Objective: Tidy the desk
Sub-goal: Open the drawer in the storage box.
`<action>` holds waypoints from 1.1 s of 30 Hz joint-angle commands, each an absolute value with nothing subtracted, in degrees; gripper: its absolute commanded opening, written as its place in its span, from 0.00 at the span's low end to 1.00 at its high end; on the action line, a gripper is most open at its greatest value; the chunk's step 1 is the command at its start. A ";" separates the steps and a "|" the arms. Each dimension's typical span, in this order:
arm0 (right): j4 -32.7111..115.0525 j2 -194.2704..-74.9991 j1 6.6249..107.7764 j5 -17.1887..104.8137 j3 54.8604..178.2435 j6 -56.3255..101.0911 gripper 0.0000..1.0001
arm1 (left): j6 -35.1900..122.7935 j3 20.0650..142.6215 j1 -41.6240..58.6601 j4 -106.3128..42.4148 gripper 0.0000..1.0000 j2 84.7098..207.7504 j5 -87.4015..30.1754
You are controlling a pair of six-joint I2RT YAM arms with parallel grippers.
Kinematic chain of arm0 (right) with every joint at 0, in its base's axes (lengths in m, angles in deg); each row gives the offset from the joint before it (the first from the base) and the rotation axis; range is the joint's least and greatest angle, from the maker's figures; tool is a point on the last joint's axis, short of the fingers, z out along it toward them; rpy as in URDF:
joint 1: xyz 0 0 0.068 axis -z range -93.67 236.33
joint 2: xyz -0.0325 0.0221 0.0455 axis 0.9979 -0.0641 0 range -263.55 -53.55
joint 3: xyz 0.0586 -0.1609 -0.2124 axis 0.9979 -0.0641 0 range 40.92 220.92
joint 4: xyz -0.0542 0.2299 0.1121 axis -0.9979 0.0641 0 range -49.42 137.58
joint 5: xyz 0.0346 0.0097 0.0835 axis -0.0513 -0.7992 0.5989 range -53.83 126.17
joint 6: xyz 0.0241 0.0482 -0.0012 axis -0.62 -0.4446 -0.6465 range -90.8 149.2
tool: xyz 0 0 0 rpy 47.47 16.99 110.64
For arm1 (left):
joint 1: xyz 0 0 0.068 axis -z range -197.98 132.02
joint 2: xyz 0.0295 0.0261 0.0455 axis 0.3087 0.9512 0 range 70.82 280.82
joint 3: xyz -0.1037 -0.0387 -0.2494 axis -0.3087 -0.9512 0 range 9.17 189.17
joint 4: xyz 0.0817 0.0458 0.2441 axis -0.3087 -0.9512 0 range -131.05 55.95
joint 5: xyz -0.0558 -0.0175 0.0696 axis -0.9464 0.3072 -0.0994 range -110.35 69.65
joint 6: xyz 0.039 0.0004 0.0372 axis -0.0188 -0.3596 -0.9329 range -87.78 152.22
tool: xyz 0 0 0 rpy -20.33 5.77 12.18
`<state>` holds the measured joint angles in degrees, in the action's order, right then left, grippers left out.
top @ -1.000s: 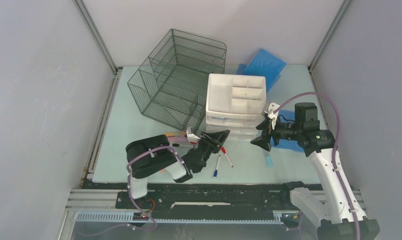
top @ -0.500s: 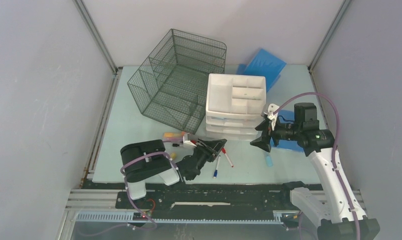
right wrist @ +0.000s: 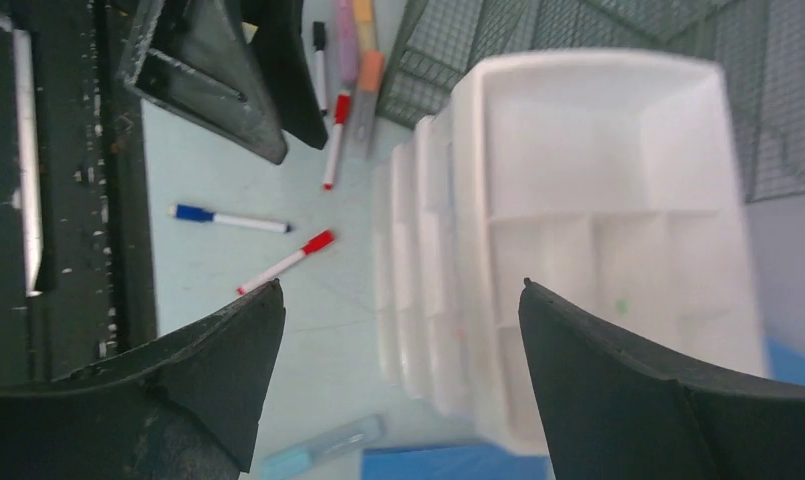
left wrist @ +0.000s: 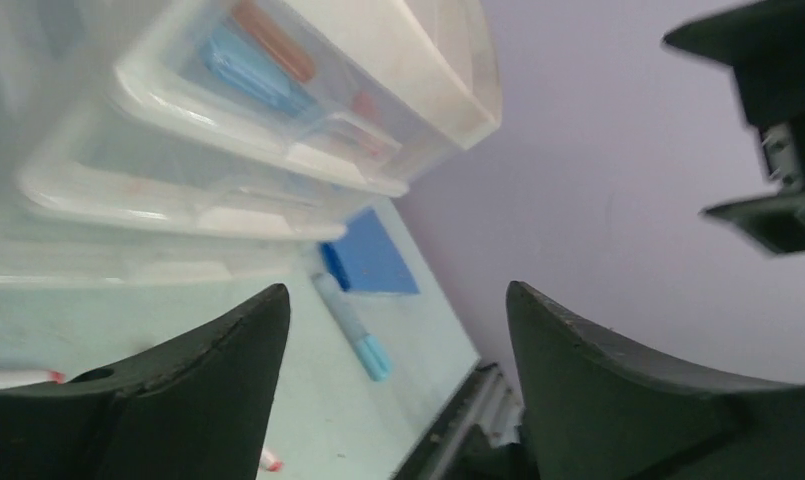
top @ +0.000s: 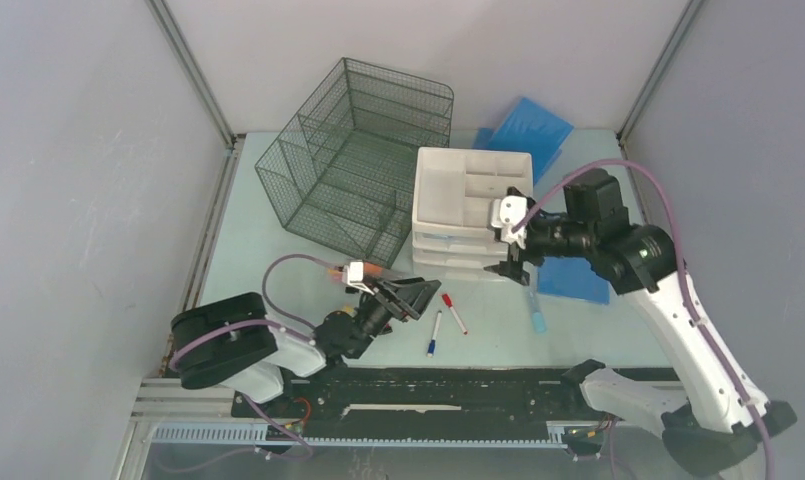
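A pale mint-green tabletop (top: 248, 250) fills the floor of a grey-walled booth, with a black rail along its near edge. At the back left of it stands a dark wire-mesh rack (top: 358, 150), turned at an angle. Just to its right, touching or nearly touching it, sits a white drawer unit (top: 458, 200) with an open tray of compartments on top. Through its clear drawer fronts the left wrist view shows blue and orange items inside.

The left arm (top: 228, 345) lies low along the near edge and reaches right. The right arm (top: 678, 310) rises from the near right corner and bends in toward the drawer unit.

A blue folder (top: 528, 128) leans at the back wall behind the drawers. A blue pad (top: 573, 280) lies flat to the right of the drawers, partly under the right arm.

The left tool (left wrist: 396, 290) points at the drawer fronts, its jaws apart with nothing between them. The right tool (right wrist: 400, 290) hangs above the drawer unit's near right corner, jaws wide apart, holding nothing.

Loose on the tabletop before the drawers lie a light blue marker (top: 536, 310), a red-capped pen (top: 454, 313) and a blue-capped pen (top: 434, 333). A few more pens (right wrist: 350, 60), pink and orange among them, lie by the rack's near corner, beside the left tool.
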<state>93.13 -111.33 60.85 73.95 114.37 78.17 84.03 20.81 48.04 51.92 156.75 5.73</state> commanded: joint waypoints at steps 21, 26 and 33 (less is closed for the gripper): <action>108.98 -143.99 54.60 54.58 136.98 78.88 0.48 | 73.42 11.88 40.48 32.94 0.96 123.82 -2.75; 108.98 -144.28 54.69 54.89 137.27 78.05 0.07 | 79.37 13.50 40.47 32.13 0.92 125.90 -4.15; 105.53 -139.35 57.72 58.08 137.77 70.68 0.00 | 89.43 16.78 40.47 40.41 0.88 137.17 -8.20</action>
<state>108.15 -144.12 55.50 55.42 137.14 77.47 82.39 13.97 40.85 33.34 131.40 -4.67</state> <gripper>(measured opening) 0.018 0.886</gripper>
